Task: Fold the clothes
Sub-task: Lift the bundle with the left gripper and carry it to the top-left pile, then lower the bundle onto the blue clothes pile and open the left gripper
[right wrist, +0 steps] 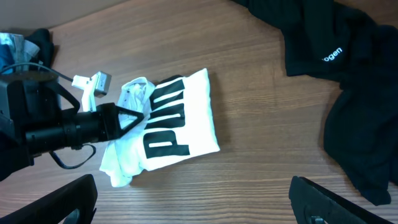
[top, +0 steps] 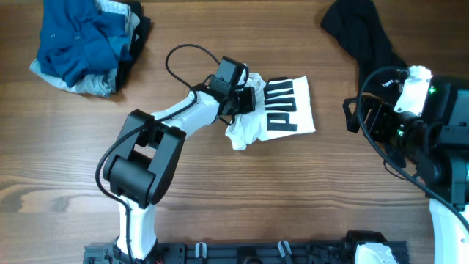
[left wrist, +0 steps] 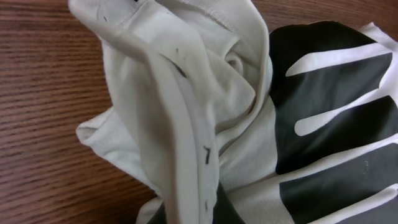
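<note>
— Where's your left pincer [top: 245, 99]?
— Clamped on the white shirt [top: 289, 106], at its bunched edge, mid-tabletop [top: 242, 191]. Your right pincer [right wrist: 191, 183] hangs apart, empty, well right.
— Farther back?
— Black garment [top: 359, 29] right, blue pile [top: 80, 40] left.

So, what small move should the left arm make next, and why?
Probably lift the left gripper slightly and pull away from the lettering, to spread the fabric: its jaws are closed on the bunched end of the white shirt, whose lettered half lies flat.
</note>
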Available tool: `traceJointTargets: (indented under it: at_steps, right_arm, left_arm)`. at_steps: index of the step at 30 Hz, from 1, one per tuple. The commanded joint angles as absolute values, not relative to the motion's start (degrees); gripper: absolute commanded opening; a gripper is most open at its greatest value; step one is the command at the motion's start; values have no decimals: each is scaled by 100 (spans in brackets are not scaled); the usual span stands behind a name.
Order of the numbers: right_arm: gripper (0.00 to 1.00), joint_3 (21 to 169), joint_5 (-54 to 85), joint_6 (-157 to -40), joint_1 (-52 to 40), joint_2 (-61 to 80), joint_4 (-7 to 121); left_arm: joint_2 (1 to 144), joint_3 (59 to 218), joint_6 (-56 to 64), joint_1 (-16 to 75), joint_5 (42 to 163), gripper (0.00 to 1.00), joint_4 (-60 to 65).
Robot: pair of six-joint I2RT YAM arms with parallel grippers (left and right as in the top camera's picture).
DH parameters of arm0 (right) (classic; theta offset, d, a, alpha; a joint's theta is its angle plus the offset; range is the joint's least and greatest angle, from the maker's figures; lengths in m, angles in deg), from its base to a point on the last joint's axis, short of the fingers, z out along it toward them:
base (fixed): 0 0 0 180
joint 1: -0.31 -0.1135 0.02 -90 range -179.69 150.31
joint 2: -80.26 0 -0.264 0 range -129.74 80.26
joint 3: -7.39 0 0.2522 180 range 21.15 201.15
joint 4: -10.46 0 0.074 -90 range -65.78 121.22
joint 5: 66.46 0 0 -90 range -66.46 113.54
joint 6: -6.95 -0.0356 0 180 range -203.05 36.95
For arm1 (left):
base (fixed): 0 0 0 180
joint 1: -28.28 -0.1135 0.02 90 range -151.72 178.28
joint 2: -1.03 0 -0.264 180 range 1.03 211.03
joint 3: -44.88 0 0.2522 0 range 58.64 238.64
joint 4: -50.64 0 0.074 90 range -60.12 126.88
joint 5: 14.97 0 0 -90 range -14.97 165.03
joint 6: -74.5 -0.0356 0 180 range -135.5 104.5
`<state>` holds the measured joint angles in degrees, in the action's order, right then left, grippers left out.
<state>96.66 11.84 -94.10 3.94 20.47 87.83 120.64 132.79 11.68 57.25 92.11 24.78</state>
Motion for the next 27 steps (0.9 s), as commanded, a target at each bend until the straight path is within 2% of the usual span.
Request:
traceJointTargets:
  at_steps: [1,16,20,27]
  right_arm:
    - [100,9688,1190,-9347,392,2036,8724]
    - [100,9686,976,-9360,390,1518,8613]
    - [100,9677,913,-9355,349,1260,8582]
    - [100,9677,915,-9355,-117,716,8464]
  left_arm:
    - [11826,13227,1222,5642,9410,4,2460]
    - [9520,13227,1826,4405,9408,4,2832]
    - [9297,13227,1917,4033,9373,4,3315]
    - [9269,13227,2903,2908,8699,4,4063]
